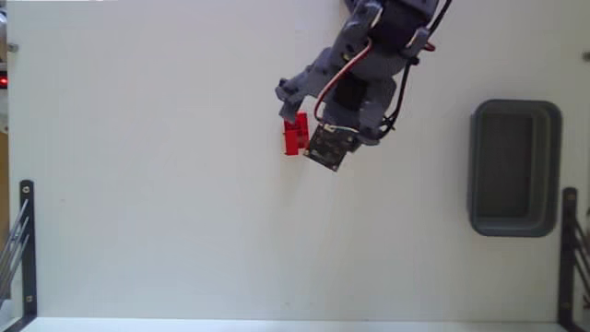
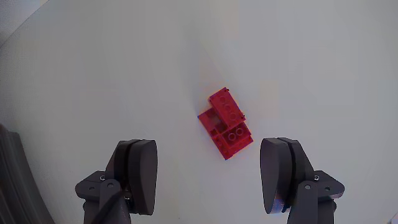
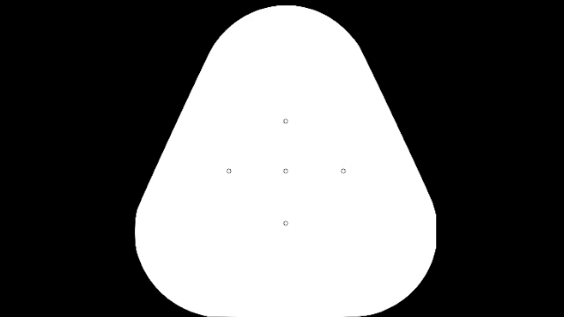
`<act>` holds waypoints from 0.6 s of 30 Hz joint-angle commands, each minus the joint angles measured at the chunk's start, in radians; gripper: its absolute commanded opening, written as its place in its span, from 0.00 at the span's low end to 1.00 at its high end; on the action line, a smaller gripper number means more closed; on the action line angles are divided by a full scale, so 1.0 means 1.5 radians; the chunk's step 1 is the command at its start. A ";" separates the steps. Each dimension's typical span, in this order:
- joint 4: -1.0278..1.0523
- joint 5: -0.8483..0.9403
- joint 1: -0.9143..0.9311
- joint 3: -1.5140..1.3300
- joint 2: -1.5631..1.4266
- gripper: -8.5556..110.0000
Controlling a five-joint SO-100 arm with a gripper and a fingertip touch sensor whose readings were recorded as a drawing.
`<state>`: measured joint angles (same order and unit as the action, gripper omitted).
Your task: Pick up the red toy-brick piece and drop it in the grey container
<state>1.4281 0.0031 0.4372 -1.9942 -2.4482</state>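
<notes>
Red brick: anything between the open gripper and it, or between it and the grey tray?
Nothing visible. In the wrist view the red brick lies on bare table just ahead of the open gripper. In the fixed view only bare table separates it from the grey tray.

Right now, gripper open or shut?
Open. In the wrist view the gripper has both fingers spread wide, with the red brick lying on the table beyond them, untouched.

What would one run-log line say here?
gripper: open, above brick | red toy-brick piece: on table, ungrasped | grey container: empty
</notes>
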 commanded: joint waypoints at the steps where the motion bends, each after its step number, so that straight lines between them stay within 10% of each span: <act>1: 0.002 -0.002 0.016 -0.003 -0.021 1.00; 18: 0.002 -0.002 0.033 -0.003 -0.021 1.00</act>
<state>1.4281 0.0031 0.4602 -1.9942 -2.4482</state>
